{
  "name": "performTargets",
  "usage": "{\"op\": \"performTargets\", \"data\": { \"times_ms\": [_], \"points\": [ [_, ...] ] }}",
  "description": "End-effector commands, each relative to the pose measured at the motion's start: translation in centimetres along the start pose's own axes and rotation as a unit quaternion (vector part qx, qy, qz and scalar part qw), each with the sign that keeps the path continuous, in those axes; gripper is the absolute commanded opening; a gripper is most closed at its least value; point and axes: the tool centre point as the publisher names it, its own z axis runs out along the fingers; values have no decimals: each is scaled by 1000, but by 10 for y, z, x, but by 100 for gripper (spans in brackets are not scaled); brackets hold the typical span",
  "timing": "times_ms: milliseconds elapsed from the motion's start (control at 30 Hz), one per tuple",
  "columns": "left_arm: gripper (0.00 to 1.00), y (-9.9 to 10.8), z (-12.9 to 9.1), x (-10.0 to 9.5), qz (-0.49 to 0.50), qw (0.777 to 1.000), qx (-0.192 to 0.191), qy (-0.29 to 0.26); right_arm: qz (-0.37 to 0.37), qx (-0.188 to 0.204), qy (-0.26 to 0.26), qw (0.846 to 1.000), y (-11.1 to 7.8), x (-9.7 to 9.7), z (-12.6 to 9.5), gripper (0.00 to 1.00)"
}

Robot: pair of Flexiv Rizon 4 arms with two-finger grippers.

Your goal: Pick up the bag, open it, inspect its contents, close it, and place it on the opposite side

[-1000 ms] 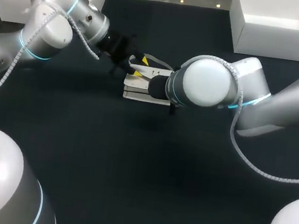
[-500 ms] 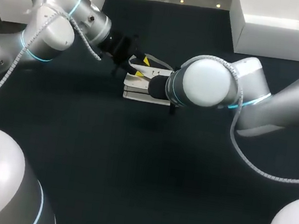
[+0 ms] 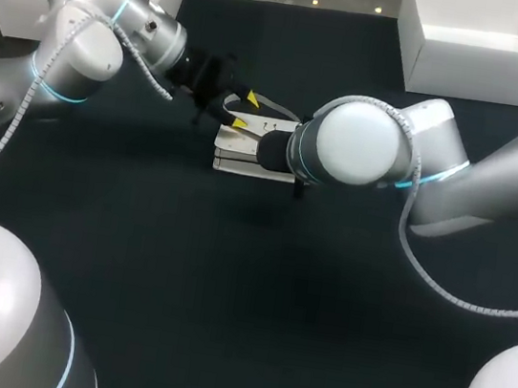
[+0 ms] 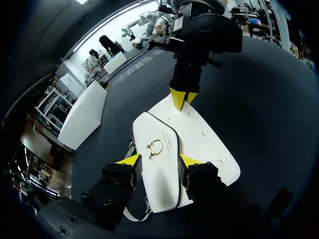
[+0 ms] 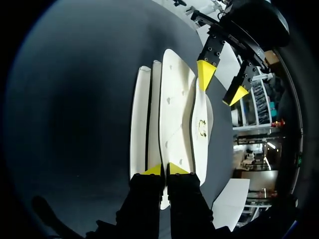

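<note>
A white bag [image 3: 244, 160] lies flat on the dark table, a little behind its middle. In the left wrist view its flap with the gold clasp [image 4: 153, 148] sits between the spread fingers of my left gripper [image 4: 159, 160], which stands open. From the right wrist view the left gripper [image 5: 222, 83] hovers over the clasp end of the bag [image 5: 172, 114], tips apart. My right gripper [image 5: 164, 170] is shut, its tips together at the opposite end of the bag [image 4: 199, 144]; whether it pinches anything thin I cannot tell. In the head view the right wrist hides that gripper.
A white open box [image 3: 491, 53] stands at the back right of the table and a white block [image 3: 25, 2] at the back left. My two arms meet over the bag from both sides.
The left gripper's yellow tips have spread wider apart over the bag's flap, and its wrist has hardly moved. The right arm and the bag have not moved.
</note>
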Motion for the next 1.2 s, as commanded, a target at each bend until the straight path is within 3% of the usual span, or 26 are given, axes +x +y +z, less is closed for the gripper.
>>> {"op": "performTargets", "data": {
  "times_ms": [33, 167, 200, 467, 767, 967, 1067, 1200],
  "points": [
    [44, 2, 2, -1, 1, 1000, 2, 0, 0, -2, -3, 1000, 0, 2, 2, 0],
    [39, 2, 2, -1, 1, 1000, 2, 0, 0, -2, -3, 1000, 0, 2, 2, 0],
    [42, 2, 2, -1, 1, 1000, 2, 0, 0, -2, -3, 1000, 0, 2, 2, 0],
    [38, 1, 2, -1, 1, 1000, 0, -1, 0, -2, -3, 1000, 0, 2, 2, 0],
    [42, -3, 4, 8, 26, 1000, -1, -17, 0, -2, -3, 1000, 0, 2, 2, 0],
    [39, -7, 7, 15, 41, 999, -10, -19, 0, -2, -3, 1000, 0, 2, 2, 0],
    [33, -6, 12, 16, 41, 999, -13, -16, 0, -2, -3, 1000, 0, 2, 2, 0],
    [2, -2, 15, 14, 33, 999, -17, -14, 0, -2, -3, 1000, 0, 2, 2, 0]
  ]
}}
